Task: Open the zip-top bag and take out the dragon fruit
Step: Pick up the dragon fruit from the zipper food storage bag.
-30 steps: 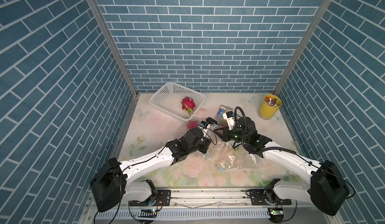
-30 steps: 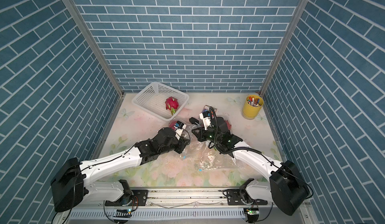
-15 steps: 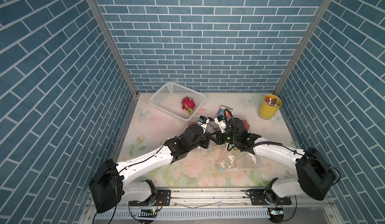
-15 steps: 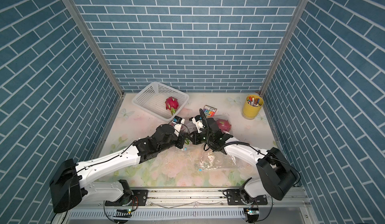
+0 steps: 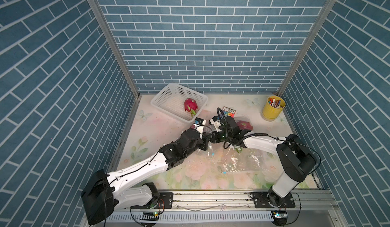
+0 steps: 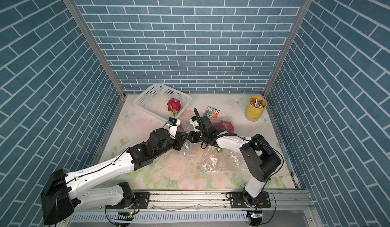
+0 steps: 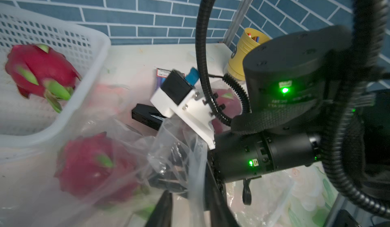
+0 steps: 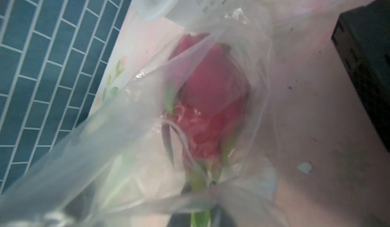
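A red dragon fruit (image 7: pixel 95 166) with green tips lies inside a clear zip-top bag (image 7: pixel 130 139) beside the basket, mid-table. My left gripper (image 7: pixel 190 213) is open, and a fold of the bag's film runs between its fingers (image 7: pixel 165 207). My right gripper (image 8: pixel 201 219) reaches into the bag from the opposite side. Its dark fingers (image 8: pixel 223 217) are slightly open at a green tip of the dragon fruit (image 8: pixel 211 93). In both top views the two grippers (image 5: pixel 209 139) (image 6: pixel 186 139) meet tip to tip under the wrists, with the fingers mostly hidden.
A white basket (image 5: pixel 160 101) at the back left holds another dragon fruit (image 5: pixel 191 105). A third one (image 5: pixel 244 125) lies in a bag behind my right wrist. Near the back wall are a marker pack (image 5: pixel 229 112) and a yellow cup (image 5: pixel 272 112). Flat clear bags (image 5: pixel 238 160) lie in front.
My right arm has swung left and pushed its gripper into the bag, up to the left gripper. The left jaws have come apart.
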`<state>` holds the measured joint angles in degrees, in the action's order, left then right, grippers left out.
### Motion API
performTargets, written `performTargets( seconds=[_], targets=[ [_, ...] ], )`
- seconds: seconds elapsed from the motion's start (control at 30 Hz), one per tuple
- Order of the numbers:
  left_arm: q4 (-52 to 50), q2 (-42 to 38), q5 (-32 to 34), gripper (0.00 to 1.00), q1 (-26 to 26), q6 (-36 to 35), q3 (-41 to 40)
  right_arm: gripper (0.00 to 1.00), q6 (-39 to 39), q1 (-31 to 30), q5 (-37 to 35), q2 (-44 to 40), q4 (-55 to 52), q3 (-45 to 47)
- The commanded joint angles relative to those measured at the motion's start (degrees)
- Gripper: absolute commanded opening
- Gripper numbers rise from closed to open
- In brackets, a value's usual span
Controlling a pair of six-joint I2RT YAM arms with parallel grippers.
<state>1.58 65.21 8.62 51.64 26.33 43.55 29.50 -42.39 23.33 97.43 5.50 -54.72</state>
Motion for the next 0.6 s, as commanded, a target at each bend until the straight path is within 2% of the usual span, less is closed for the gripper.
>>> performTargets(
  seconds=[0.0, 0.03, 0.1, 0.2, 0.3, 0.4, 0.57],
  targets=[
    [1.41, -2.04, 7.18, 0.59, -1.27, 1.22, -2.93, 0.21, -2.11, -0.55, -1.95, 0.99, -2.91, -2.34],
    [2.2, -2.87, 8.73, 0.62, -2.07, 1.53, -4.49, 0.22, -1.92, -0.81, -2.04, 1.06, -2.87, -2.48],
    [4.22, -4.54, 9.08, 0.61, -5.22, 2.35, -7.91, 0.23, -1.7, -1.48, -2.37, 1.15, -3.19, -2.92],
    [10.38, -6.7, 4.12, 0.5, -12.79, 4.19, -14.03, 0.24, -1.59, -3.07, -3.64, 1.51, -3.47, -3.87],
    [16.02, -6.38, -1.51, 0.32, -19.31, 5.77, -19.64, 0.25, -1.37, -4.09, -4.72, 2.96, -3.76, -4.96],
    [18.83, -4.7, -0.88, 0.18, -20.94, 4.13, -21.57, 0.28, -0.88, -4.35, -5.95, 4.9, -3.71, -5.7],
    [24.14, 1.99, -2.13, 0.09, -21.26, 2.71, -23.11, 0.38, -0.59, -4.72, -9.58, 6.78, -3.53, -6.97]
  ],
)
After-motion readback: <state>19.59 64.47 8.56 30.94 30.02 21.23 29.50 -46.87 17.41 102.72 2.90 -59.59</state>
